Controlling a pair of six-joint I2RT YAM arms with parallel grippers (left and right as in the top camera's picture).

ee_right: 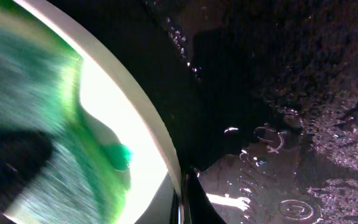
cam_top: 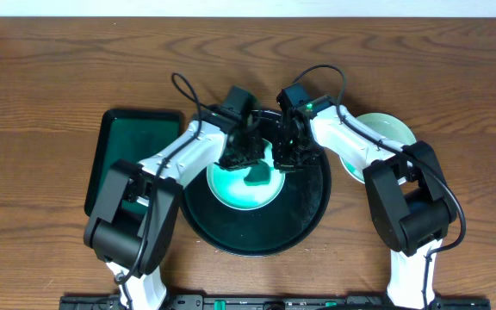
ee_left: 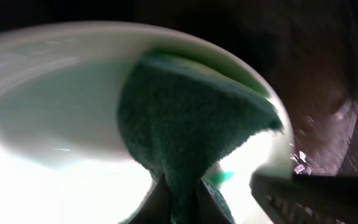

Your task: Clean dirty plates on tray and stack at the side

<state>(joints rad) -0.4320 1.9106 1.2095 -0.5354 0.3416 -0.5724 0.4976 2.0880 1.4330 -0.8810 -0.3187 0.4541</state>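
A pale-mint plate [cam_top: 231, 194] with a green smear lies on the round black tray [cam_top: 257, 245]. My left gripper [cam_top: 241, 157] is shut on a dark green cloth [cam_top: 257, 176] and presses it on the plate. In the left wrist view the cloth [ee_left: 185, 118] hangs from the fingers [ee_left: 179, 202] over the plate [ee_left: 48, 112]. My right gripper [cam_top: 288, 159] is shut on the plate's right rim. The right wrist view shows its fingers [ee_right: 183, 196] pinching the rim [ee_right: 135, 118], green smear [ee_right: 48, 130] inside, and the wet tray [ee_right: 278, 93] beside it. Another plate [cam_top: 387, 129] sits on the table to the right.
A dark green rectangular tray [cam_top: 132, 151] lies to the left of the round tray. Both arms cross over the round tray's far half. The plate at the right is partly hidden under my right arm. Bare wooden table [cam_top: 41, 77] surrounds everything.
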